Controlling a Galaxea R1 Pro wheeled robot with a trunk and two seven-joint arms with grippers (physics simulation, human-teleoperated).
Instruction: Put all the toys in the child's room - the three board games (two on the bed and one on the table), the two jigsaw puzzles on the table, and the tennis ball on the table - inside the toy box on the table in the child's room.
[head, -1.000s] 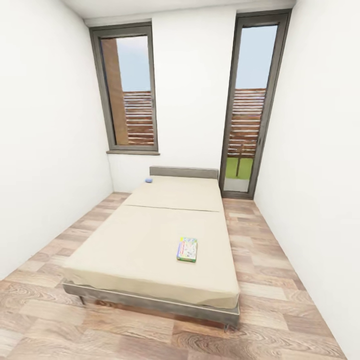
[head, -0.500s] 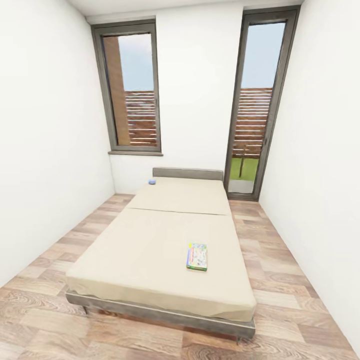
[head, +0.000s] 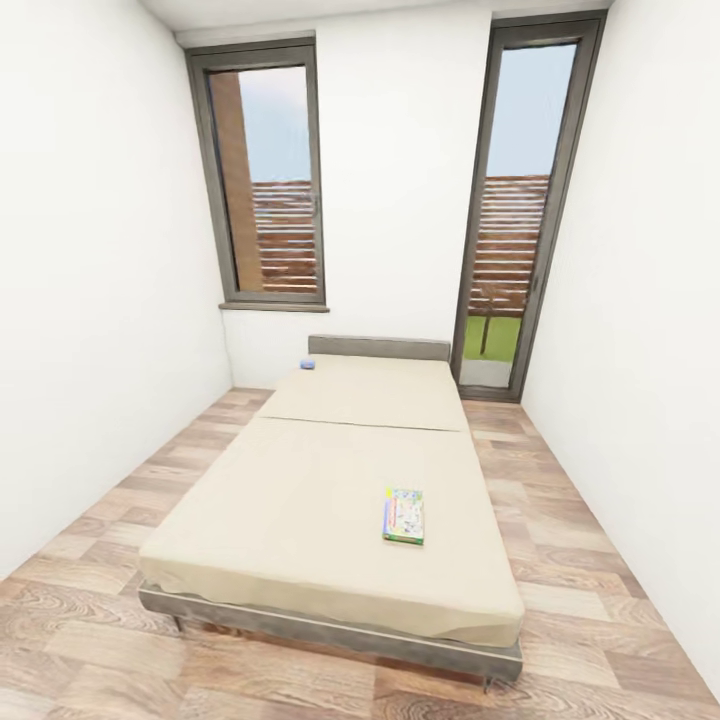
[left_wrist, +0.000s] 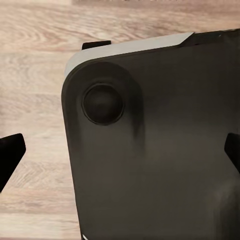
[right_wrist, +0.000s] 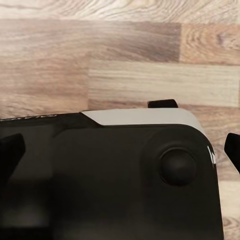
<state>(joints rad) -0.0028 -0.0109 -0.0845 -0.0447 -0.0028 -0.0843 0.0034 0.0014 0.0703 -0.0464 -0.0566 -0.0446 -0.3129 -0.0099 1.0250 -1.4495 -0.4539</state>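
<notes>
Head view: a colourful flat rectangular board game box is seen lying on the beige mattress of the grey-framed bed, near its foot end, and a small blue object beside the headboard. Both the left gripper and the right gripper are held wide open with nothing grasped, above the dark robot base and the wooden plank floor.

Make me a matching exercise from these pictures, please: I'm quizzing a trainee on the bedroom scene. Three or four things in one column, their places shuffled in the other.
Things:
1. board game
2. small blue object
3. glass door
4. window

Places:
A. far wall, left side, above a sill
B. near end of the bed, right of its middle
C. far wall, right side, reaching the floor
D. head end of the bed, at its left corner

Pairs: 1-B, 2-D, 3-C, 4-A
</notes>
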